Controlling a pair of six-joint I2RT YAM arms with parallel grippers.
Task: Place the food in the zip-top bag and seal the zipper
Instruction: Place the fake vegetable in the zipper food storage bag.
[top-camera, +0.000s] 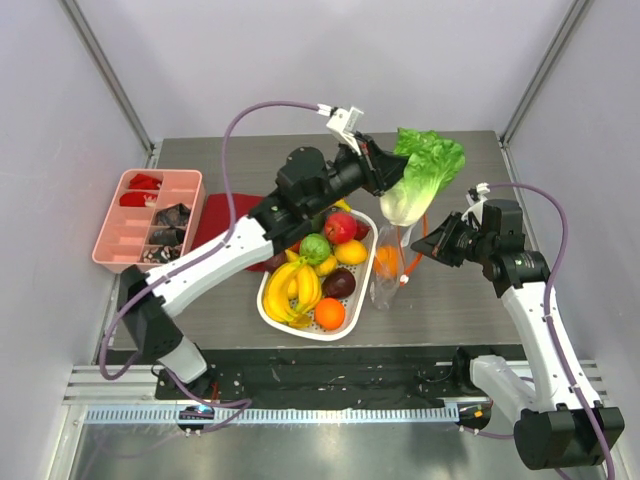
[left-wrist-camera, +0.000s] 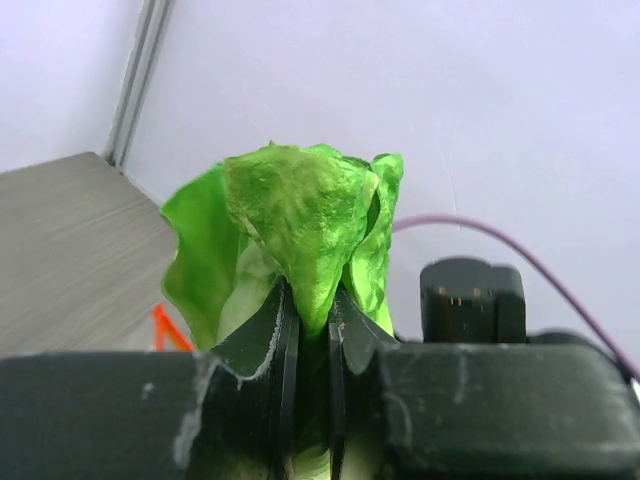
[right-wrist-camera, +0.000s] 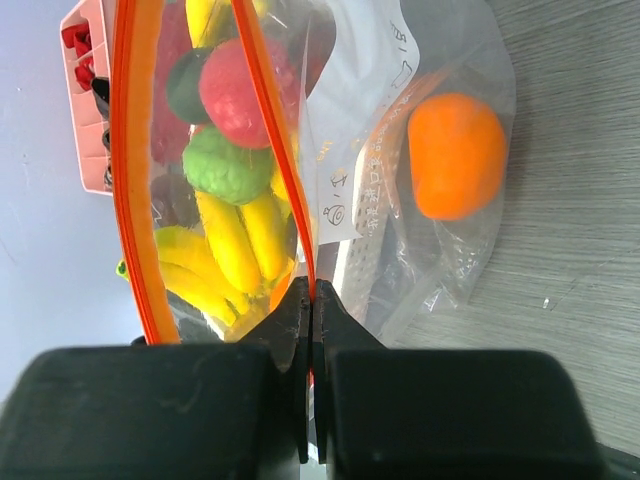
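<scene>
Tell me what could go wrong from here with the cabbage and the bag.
1. The cabbage, pinched by the left tool on a thin leaf, looks wider than the mouth of the zip-top bag; its leaves may snag on the zipper.
2. The right tool pinches only one zipper edge; a push from the cabbage could tug it free and let the bag slump.

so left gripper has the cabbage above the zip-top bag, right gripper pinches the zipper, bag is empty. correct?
No, the zip-top bag is not empty: the right wrist view shows an orange inside it. The rest stands: the left gripper holds the cabbage above the bag, and the right gripper pinches the zipper.
</scene>
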